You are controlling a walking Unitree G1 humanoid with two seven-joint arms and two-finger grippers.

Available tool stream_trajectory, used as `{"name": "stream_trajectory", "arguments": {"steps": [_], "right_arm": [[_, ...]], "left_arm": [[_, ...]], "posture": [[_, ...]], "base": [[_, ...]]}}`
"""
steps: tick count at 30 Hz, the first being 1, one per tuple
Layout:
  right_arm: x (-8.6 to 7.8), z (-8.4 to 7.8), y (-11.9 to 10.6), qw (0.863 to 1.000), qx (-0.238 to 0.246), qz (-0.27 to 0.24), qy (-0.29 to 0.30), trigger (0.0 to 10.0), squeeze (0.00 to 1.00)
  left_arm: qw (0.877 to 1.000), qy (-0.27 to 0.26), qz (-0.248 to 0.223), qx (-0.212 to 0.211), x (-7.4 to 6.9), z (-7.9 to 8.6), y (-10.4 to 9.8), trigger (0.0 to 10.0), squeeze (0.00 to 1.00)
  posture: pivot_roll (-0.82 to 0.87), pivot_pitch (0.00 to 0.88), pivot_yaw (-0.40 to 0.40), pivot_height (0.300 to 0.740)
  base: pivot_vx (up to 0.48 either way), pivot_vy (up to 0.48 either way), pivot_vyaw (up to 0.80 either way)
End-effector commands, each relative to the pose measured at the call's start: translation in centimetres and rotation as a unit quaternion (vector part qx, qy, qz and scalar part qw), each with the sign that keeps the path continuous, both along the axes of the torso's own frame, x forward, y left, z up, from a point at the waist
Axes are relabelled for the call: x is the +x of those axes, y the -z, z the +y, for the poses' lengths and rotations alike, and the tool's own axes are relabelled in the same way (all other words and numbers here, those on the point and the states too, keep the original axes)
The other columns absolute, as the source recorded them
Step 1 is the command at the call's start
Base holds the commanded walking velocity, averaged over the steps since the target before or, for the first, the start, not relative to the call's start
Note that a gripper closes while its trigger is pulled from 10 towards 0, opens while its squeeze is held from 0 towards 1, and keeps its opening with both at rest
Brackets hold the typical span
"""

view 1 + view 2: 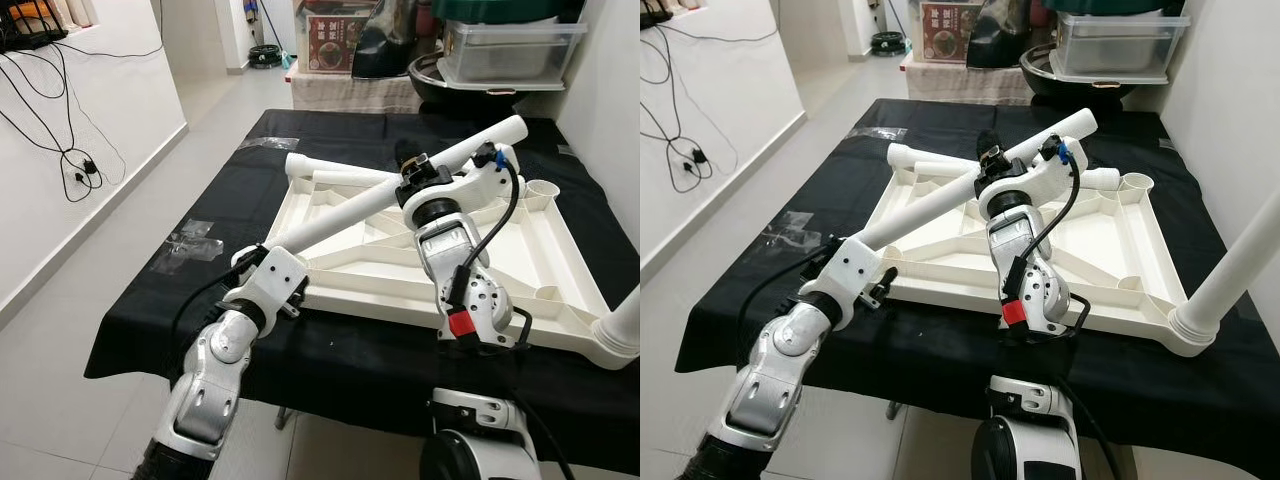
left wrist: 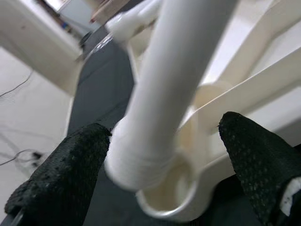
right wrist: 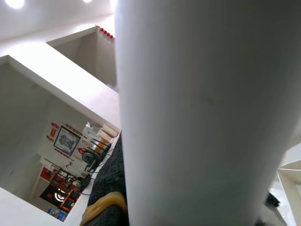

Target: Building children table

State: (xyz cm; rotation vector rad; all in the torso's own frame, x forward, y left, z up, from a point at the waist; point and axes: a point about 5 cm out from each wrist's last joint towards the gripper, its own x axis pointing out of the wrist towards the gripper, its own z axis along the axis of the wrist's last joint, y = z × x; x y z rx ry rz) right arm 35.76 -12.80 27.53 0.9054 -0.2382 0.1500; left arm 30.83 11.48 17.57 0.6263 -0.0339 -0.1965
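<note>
A white children's tabletop (image 1: 540, 250) lies upside down on a black-covered table (image 1: 330, 355). A long white leg tube (image 1: 340, 215) slants from the near left corner up toward the far right. My right gripper (image 1: 418, 168) is shut on the tube's middle, and the tube (image 3: 202, 117) fills its wrist view. My left gripper (image 2: 164, 155) is open at the tube's lower end, a black finger (image 2: 61, 174) on each side without touching. The tube's ribbed end (image 2: 141, 160) hovers tilted just above the corner socket (image 2: 164, 202).
Another white leg (image 1: 1230, 270) stands fitted in the near right corner. Open sockets (image 1: 540, 188) sit at the far corners. Storage boxes (image 1: 500, 45) and a bin crowd behind the table. A wall with hanging cables (image 1: 60, 120) runs along the left, with tiled floor between.
</note>
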Motion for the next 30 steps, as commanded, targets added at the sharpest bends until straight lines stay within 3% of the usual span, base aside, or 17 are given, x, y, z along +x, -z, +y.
{"name": "stream_trajectory", "arguments": {"steps": [1,11,30], "right_arm": [[-0.2,0.4,-0.2,1.0,0.005,-0.004,-0.012,0.0,0.0],[-0.5,0.8,0.0,1.0,-0.003,0.001,-0.028,0.0,0.0],[-1.2,1.4,-2.1,0.997,0.018,-0.036,-0.058,0.0,0.0]], "left_arm": [[1.0,-0.016,-0.004,0.014,0.2,0.7,0.0,10.0,0.0],[0.998,-0.05,-0.007,0.035,1.4,3.0,-0.3,10.0,0.0],[0.996,-0.056,-0.003,0.066,2.3,4.6,0.6,10.0,0.0]], "posture": [[0.05,0.071,-0.009,0.74],[0.05,0.07,-0.007,0.74],[0.04,0.068,0.0,0.74]], "base": [[0.0,0.0,0.0],[0.0,0.0,0.0],[0.0,0.0,0.0]]}}
